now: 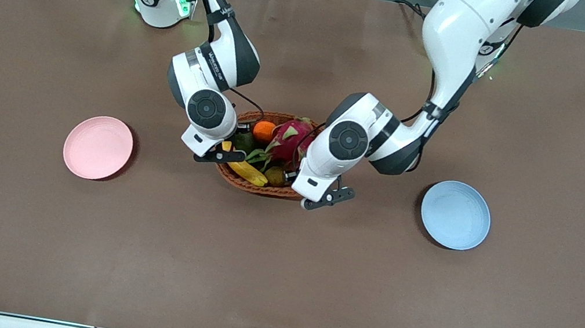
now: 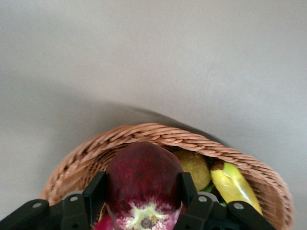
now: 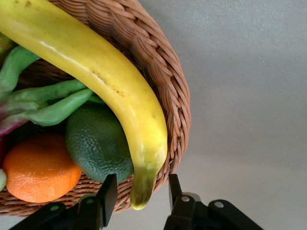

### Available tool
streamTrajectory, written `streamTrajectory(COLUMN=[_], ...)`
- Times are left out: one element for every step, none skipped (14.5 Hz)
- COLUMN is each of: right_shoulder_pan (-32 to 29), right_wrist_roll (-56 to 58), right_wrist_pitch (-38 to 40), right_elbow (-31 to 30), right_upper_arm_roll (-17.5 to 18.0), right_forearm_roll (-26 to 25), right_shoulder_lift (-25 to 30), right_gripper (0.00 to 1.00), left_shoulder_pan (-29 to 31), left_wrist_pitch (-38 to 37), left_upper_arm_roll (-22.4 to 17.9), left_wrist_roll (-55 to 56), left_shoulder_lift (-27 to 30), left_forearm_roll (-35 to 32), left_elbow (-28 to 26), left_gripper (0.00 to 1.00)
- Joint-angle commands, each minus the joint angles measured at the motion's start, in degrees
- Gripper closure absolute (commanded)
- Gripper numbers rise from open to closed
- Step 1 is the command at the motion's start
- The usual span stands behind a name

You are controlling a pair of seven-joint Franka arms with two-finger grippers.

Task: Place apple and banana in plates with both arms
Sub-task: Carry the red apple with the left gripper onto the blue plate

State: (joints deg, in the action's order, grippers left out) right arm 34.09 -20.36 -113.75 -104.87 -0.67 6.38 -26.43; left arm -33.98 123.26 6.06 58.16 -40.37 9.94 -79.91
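The dark red apple (image 2: 141, 170) sits between the fingers of my left gripper (image 2: 142, 184), which is shut on it at the wicker basket's (image 1: 256, 186) end toward the left arm. In the front view the left gripper (image 1: 325, 195) hides the apple. The yellow banana (image 1: 248, 171) lies in the basket. My right gripper (image 3: 142, 181) is open, its fingers either side of the banana's (image 3: 105, 76) dark tip with gaps; in the front view it (image 1: 214, 154) is at the basket's other end. The pink plate (image 1: 98, 147) and blue plate (image 1: 455, 215) are empty.
The basket also holds a pink dragon fruit (image 1: 291, 140), an orange (image 1: 263, 131), a dark green fruit (image 1: 242, 141) and a brownish fruit (image 1: 275, 176). The pink plate lies toward the right arm's end of the table, the blue plate toward the left arm's end.
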Motion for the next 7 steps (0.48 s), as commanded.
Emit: streamTrajectory(right_shoulder_pan=[0.1,0.1,0.0,-0.1,0.0,0.0,0.0], right_wrist_roll=[-0.6,-0.6,-0.6,-0.6,-0.6,-0.7,-0.7], right_wrist_pitch=[-0.2,-0.1,-0.2,-0.1,-0.1,0.0,0.0], right_elbow=[-0.8,-0.8,-0.8,-0.8,-0.8,-0.8,-0.8], right_upper_arm_roll=[-0.1,-0.1,-0.1,-0.1,-0.1,-0.1,-0.1], right_forearm_roll=[0.4,0.4,0.4,0.4,0.4,0.4,0.4], right_shoulder_lift=[0.3,0.3,0.3,0.2,0.2,0.2,0.2], right_gripper=[0.52,0.53,0.53,0.53,0.54,0.55,0.55], left_shoulder_pan=[2.9,4.2,5.6,6.7,8.5,10.1,11.5], left_wrist_pitch=[-4.7,-6.2,-7.6,-8.2,-9.1,-11.0,-12.0], left_upper_arm_roll=[0.0,0.0,0.0,0.0,-0.1,-0.2,-0.3], left_wrist_roll=[-2.3,-3.0,-4.9,-6.6,-8.8,-11.6,-14.2], left_shoulder_lift=[5.1,6.7,8.1,9.3,10.9,12.2,14.1], left_forearm_roll=[0.2,0.2,0.2,0.2,0.2,0.1,-0.6], left_elbow=[-0.9,-1.0,-1.1,-1.1,-1.5,-2.7,-4.3], left_gripper=[0.92,0.92,0.93,0.93,0.93,0.92,0.92])
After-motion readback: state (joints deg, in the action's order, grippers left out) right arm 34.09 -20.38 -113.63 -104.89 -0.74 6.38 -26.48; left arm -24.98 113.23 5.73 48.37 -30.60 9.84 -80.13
